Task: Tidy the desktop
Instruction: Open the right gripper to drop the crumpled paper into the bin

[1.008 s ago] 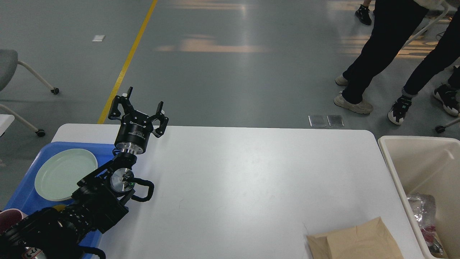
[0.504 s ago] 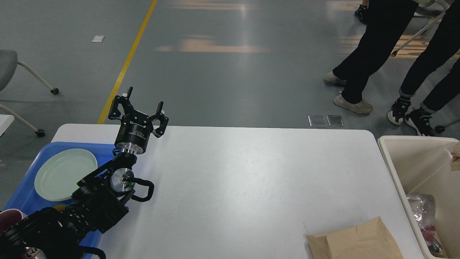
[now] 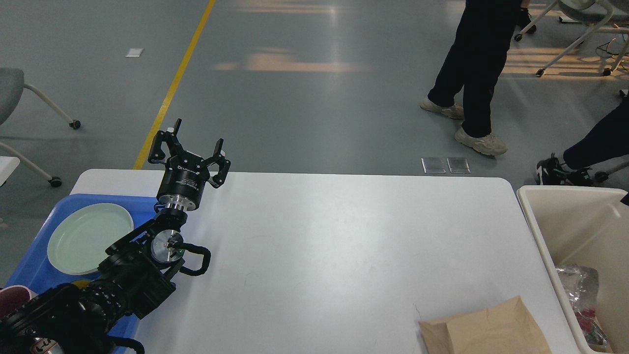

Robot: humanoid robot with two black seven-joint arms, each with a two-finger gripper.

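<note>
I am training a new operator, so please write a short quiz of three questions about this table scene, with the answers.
1. True or false: the left claw is open and holds nothing.
2. Which item lies on the desktop at its near right corner? A) brown paper bag B) green plate C) pink cup
3. Fill in: the green plate rests in the blue ____.

Key:
1. True; its fingers are spread, with nothing between them.
2. A, the brown paper bag, beside the cream bin.
3. tray.
</note>
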